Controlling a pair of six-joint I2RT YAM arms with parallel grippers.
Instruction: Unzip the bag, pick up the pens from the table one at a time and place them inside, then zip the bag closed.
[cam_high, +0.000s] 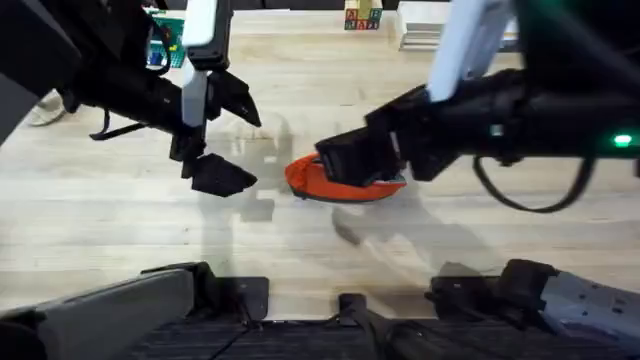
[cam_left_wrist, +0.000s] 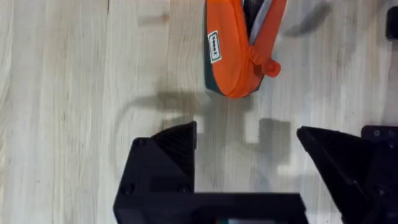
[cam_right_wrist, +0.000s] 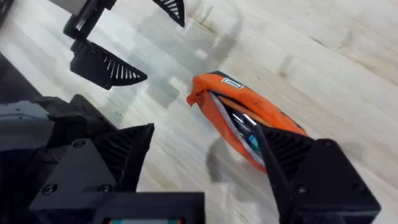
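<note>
Desk (cam_high: 120, 220): light planks, carrying everything.
Right gripper (cam_right_wrist: 205, 155): over the bag's right end, fingers spread wide, holding nothing.
Left gripper (cam_left_wrist: 245, 146): just left of the bag, above the desk, fingers wide, holding nothing.
Bag (cam_high: 340, 185): orange, mid-desk, zipper open; pens (cam_right_wrist: 245, 127) lie inside.
Zipper pull (cam_left_wrist: 271, 67): at the bag's left end.

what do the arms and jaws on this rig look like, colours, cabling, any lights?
Both arms are mostly black with white link sections. The left gripper and right gripper have matte black, wedge-shaped jaws with ribbed inner faces and visible screw holes. A black cable loops under the right arm, and a green light glows on it near the frame edge. A thinner black cable hangs by the left arm.
</note>
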